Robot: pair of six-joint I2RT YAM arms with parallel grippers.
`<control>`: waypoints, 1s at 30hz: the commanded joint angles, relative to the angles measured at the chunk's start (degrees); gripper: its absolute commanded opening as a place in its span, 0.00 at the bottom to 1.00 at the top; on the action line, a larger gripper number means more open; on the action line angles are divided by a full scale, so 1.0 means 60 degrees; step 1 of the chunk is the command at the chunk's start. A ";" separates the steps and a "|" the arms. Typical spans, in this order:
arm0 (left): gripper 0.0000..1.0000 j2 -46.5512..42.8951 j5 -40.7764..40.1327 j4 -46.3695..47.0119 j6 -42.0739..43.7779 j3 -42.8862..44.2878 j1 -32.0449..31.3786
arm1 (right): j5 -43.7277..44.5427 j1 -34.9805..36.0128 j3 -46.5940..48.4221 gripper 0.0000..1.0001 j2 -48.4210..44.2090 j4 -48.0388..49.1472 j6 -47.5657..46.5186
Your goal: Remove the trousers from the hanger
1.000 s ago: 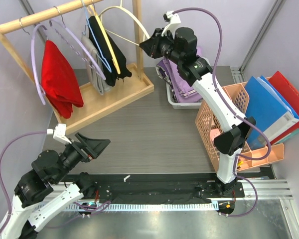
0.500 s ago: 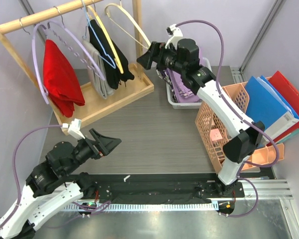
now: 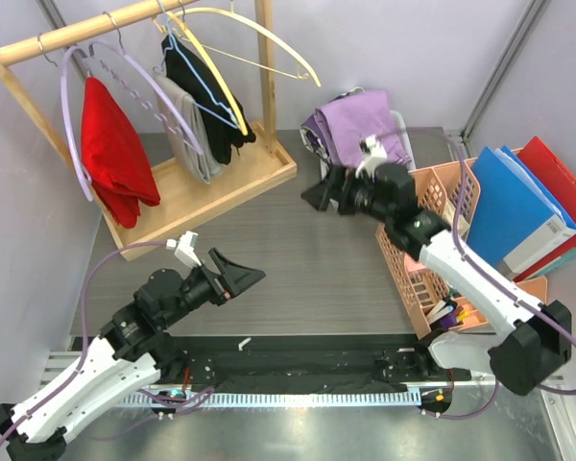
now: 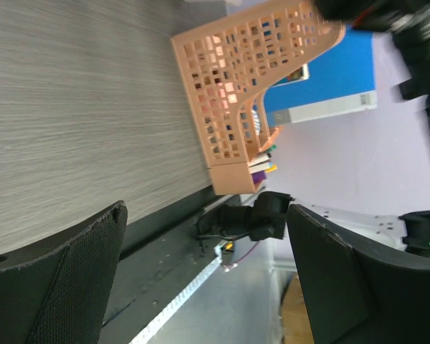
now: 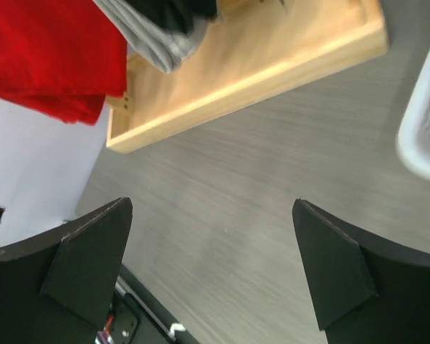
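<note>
At the back the trousers [image 3: 360,130] lie off the hanger [image 3: 286,50], so the left pincer [image 4: 206,211] and right pincer [image 5: 213,203] are wide open, empty.

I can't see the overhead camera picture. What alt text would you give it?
Over a grey table, a robot's left pincer and right pincer both hang open and empty. Behind the right one, lilac trousers lie heaped. On the wooden rack at back left hang a red garment, darker garments and a bare yellow hanger.
</note>
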 commanded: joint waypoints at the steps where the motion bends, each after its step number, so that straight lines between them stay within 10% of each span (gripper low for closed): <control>1: 0.92 0.0102 0.0606 0.2882 -0.0770 -0.0878 0.0034 | -0.0819 -0.0026 -0.3349 1.00 -0.1117 0.3222 0.2222; 10: 0.95 0.0030 0.0563 0.7351 -0.2600 -0.3851 0.0034 | -0.1115 0.0018 -0.9035 1.00 -0.1955 0.9497 0.5157; 18: 1.00 -0.0934 0.0064 0.8312 -0.3188 -0.5640 0.0049 | 0.0131 0.0032 -1.2127 1.00 -0.3432 1.0776 0.6242; 30: 1.00 -0.3308 0.0050 0.5190 -0.2895 -0.5626 0.0049 | 0.1286 0.0062 -1.2423 1.00 -0.8410 0.4219 0.6097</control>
